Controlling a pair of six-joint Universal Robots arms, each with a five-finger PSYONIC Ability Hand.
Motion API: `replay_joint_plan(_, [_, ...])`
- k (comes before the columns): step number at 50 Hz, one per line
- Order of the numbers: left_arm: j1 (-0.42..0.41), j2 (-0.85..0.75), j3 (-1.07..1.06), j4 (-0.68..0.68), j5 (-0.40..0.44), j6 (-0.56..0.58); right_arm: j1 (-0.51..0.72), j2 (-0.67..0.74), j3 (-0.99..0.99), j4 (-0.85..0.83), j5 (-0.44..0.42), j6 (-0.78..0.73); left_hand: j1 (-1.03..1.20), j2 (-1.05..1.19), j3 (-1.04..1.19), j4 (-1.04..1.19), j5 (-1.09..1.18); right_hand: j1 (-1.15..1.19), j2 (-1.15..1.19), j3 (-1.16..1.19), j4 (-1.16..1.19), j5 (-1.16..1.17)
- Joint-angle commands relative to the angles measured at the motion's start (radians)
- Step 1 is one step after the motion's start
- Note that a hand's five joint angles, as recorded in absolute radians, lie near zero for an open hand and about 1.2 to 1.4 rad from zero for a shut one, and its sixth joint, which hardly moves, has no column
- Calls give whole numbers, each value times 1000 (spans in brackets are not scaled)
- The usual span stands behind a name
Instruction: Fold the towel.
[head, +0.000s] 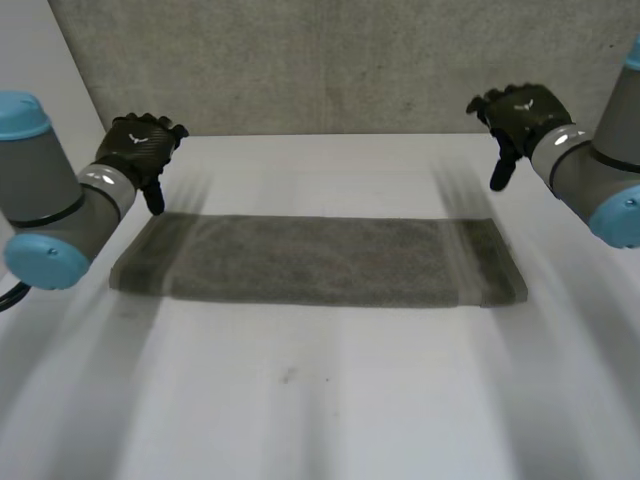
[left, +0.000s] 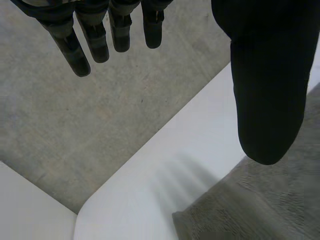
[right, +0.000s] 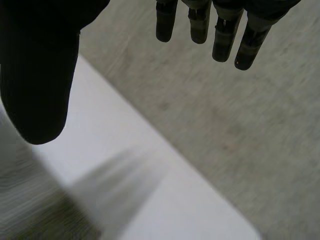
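Observation:
A grey towel (head: 315, 260) lies flat on the white table (head: 320, 400) as a long folded strip, spread from left to right. My left hand (head: 140, 148) hovers above the towel's far left corner, fingers straight and apart from the thumb, holding nothing. In the left wrist view that corner (left: 200, 220) lies below the thumb (left: 267, 100). My right hand (head: 515, 120) hangs above the far right end, open and empty as well. The right wrist view has the towel's edge (right: 30, 210) under the thumb (right: 37, 75), with the fingers (right: 220, 35) straight.
Behind the table's far edge runs a grey concrete surface (head: 330, 60). The table's far left corner (left: 90, 215) lies beside the towel's corner. Bare white table stretches in front of the towel.

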Motion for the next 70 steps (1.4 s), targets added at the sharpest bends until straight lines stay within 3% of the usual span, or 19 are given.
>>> replay_joint_plan(1, [7,183,-255,13,7,-1,-1,-155,332,61,1,-5,7,12,7,10,-4,49,59,64,56,38])
replay_joint_plan(11, [23,278,-458,34,13,-81,-39,-217,705,-196,-13,-7,-1,3,-1,2,-13,251,261,266,258,240])
replay_joint_plan(16, [29,286,-498,57,13,-90,-59,-180,751,-291,-13,-15,-1,3,-1,2,-13,378,388,393,385,367])
replay_joint_plan(24, [29,286,-524,74,13,-91,-93,-89,731,-312,-13,-78,-1,3,-1,2,-13,577,587,592,585,567])
replay_joint_plan(26, [29,286,-527,79,13,-91,-102,-83,730,-315,-11,-84,2,6,2,5,-10,692,702,707,699,681])
replay_joint_plan(28, [29,286,-530,85,13,-93,-111,-76,719,-325,-11,-87,2,6,2,5,-10,1002,1012,1017,1009,991])
replay_joint_plan(30, [29,286,-532,87,13,-93,-117,-68,714,-333,-13,-87,-1,3,-1,2,-13,1058,1068,1073,1066,1047])
replay_joint_plan(31, [29,286,-533,90,13,-93,-123,-62,713,-338,-14,-88,-1,3,-1,2,-13,1196,1205,1211,1203,1185])
replay_joint_plan(38, [29,288,-535,94,11,-93,-182,-83,716,-342,-4,-85,-1,3,-1,2,-13,1213,1223,1228,1221,1203])
replay_joint_plan(44, [31,314,-550,96,13,-94,-306,-183,737,-350,-14,-84,-4,0,-4,-1,-16,1213,1223,1228,1221,1203])
replay_joint_plan(54, [38,324,-561,105,11,-94,-530,-255,699,-332,-117,-108,-7,-3,-7,-4,-19,1213,1223,1228,1221,1203])
replay_joint_plan(59, [38,324,-561,105,11,-94,-507,-257,627,-298,-126,-134,-7,-3,-7,-4,-19,1213,1223,1228,1221,1203])
replay_joint_plan(63, [38,324,-559,108,11,-94,-311,-246,496,-230,-120,-111,-7,-3,-7,-4,-19,1213,1223,1228,1221,1203])
replay_joint_plan(64, [38,324,-559,108,11,-94,-310,-246,495,-230,-120,-111,-7,-3,-7,-4,-19,1213,1223,1228,1221,1203])
replay_joint_plan(69, [41,326,-559,107,11,-96,20,-157,322,-195,-105,-61,-7,-3,-7,-4,-19,1213,1223,1228,1221,1203])
replay_joint_plan(70, [41,326,-559,107,11,-96,21,-157,322,-195,-105,-61,-7,-3,-7,-4,-19,1213,1223,1228,1221,1203])
